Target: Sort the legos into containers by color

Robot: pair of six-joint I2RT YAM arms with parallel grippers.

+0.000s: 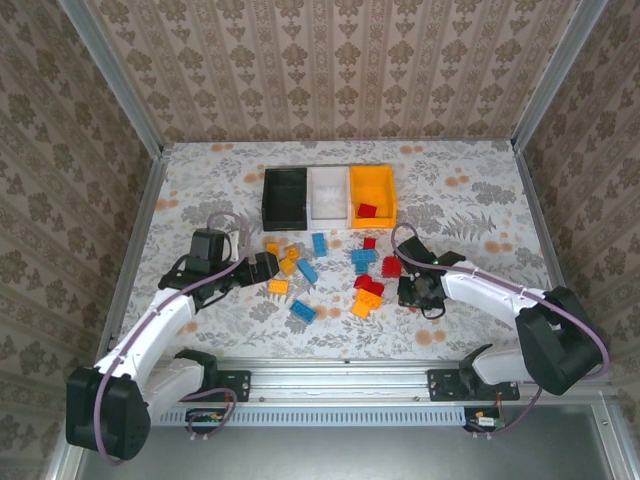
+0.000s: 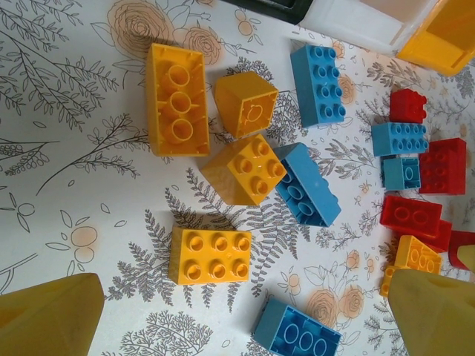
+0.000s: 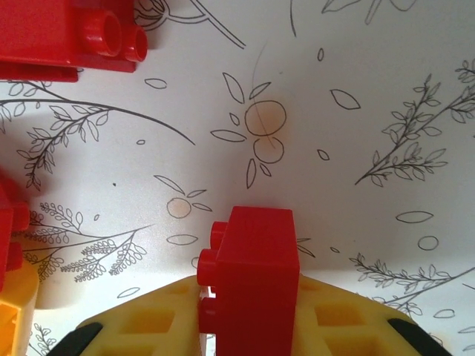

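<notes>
Red, blue and orange-yellow legos point(image 1: 330, 275) lie scattered in the middle of the table. My right gripper point(image 3: 249, 297) is shut on a red lego point(image 3: 252, 267), held on its side just above the cloth; in the top view this gripper point(image 1: 405, 290) is right of the pile. My left gripper point(image 2: 245, 304) stands open over the pile's left part, one yellow finger point(image 2: 48, 315) on each side, above a yellow lego point(image 2: 210, 256) and an upturned blue lego point(image 2: 297, 334). The containers sit behind: black point(image 1: 283, 195), white point(image 1: 328, 195) and orange point(image 1: 385, 185), the last holding a red lego point(image 1: 367, 210).
More red legos point(image 3: 67, 33) lie just left of the right gripper. The table is fenced by metal rails point(image 1: 140, 220) and papered walls. Bare flowered cloth point(image 1: 470, 200) stretches right of the containers, and more lies at the far left.
</notes>
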